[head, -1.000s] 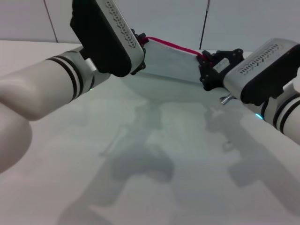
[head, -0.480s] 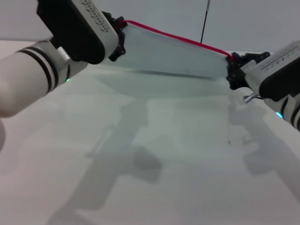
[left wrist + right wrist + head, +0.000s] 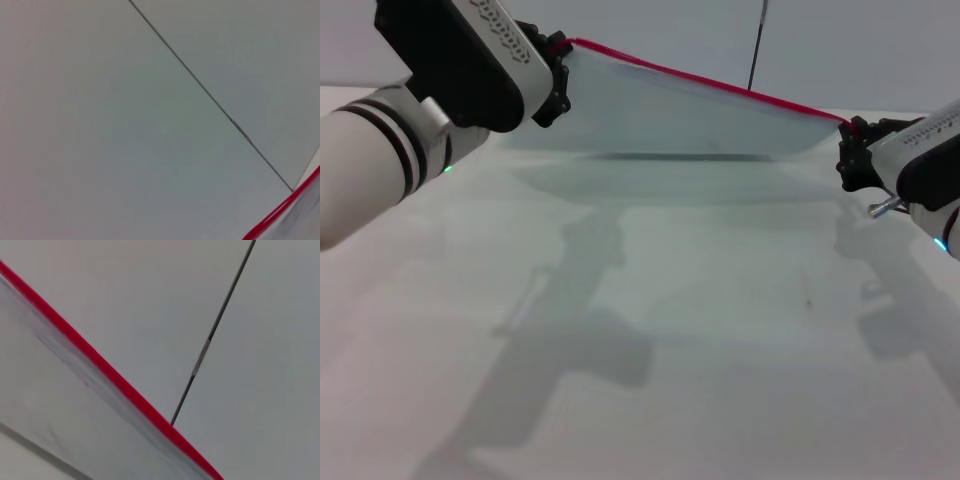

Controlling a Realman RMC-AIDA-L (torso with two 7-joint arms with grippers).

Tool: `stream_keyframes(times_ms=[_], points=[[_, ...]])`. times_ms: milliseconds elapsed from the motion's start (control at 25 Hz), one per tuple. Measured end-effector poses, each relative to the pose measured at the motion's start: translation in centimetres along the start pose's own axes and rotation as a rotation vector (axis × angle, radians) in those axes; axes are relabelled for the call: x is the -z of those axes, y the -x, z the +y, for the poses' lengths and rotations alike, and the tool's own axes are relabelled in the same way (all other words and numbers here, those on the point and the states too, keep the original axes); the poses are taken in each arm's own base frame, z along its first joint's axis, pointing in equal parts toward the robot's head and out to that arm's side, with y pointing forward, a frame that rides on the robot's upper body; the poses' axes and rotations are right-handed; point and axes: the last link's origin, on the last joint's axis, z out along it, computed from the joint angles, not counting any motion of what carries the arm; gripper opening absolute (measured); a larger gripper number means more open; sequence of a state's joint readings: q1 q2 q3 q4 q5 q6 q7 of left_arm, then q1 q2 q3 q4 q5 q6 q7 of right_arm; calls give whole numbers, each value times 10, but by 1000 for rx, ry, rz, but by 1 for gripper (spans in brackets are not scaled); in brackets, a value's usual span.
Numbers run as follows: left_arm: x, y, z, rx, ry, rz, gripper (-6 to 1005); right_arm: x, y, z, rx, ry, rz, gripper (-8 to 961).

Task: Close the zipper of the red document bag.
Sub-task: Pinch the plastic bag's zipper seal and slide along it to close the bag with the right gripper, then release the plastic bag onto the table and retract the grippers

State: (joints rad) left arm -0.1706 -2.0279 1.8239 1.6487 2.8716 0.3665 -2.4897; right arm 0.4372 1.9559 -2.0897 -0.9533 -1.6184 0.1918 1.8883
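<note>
The red document bag (image 3: pixel 690 115), a translucent pale blue-grey pouch, hangs stretched flat in the air above the table between both arms. Its zipper (image 3: pixel 720 85) runs as a taut red line along the top edge. My left gripper (image 3: pixel 560 75) is shut on the bag's left end. At the far right end of the red strip, my right gripper (image 3: pixel 848 145) is shut on it. The slider is hidden. The left wrist view catches a short piece of the zipper (image 3: pixel 280 215). A long diagonal stretch of the zipper (image 3: pixel 100 365) and the bag (image 3: pixel 50 405) fills the right wrist view.
The white table (image 3: pixel 700 330) lies below the bag, carrying only the arms' shadows. A pale panelled wall with a dark vertical seam (image 3: pixel 757 45) stands close behind the bag.
The two grippers have drawn apart: the left one moved left and up, the right one moved right along the red strip. The bag went from short and slack to long and taut.
</note>
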Motion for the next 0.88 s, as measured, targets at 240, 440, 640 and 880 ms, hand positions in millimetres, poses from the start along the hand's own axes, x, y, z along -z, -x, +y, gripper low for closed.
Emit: stream_keyframes(times_ms=[240, 440, 640, 880], points=[[-1, 2, 1, -19, 4, -7, 27, -1, 1, -1, -6, -8, -1, 82], [-6, 7, 4, -28, 18, -22, 27, -2, 1, -1, -47, -34, 1, 128], [-13, 0, 4, -24, 27, -6, 27, -3, 2, -3, -70, -55, 4, 204], [-15, -9, -2, 50, 3, 40, 147, -3, 5, -5, -87, -69, -6, 315]])
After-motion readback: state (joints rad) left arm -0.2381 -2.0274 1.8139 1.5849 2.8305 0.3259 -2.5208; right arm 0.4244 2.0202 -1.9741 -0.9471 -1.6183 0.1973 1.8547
